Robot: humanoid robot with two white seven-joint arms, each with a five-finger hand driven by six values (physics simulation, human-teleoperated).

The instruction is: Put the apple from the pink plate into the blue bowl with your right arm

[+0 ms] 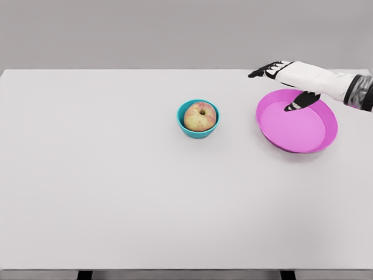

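Basically this looks done. On the white table (116, 192), the pink plate (291, 131) is empty, and the right hand (285, 79) hovers above its far rim, fingers spread and holding nothing. The blue bowl (198, 130) sits well left of it, with the apple (200, 117) inside. I'd say only pulling the arm away is left.

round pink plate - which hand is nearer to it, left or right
Right. The right hand hovers open over the far rim of the round pink plate, thumb hanging above its inside. The left hand is not in view.
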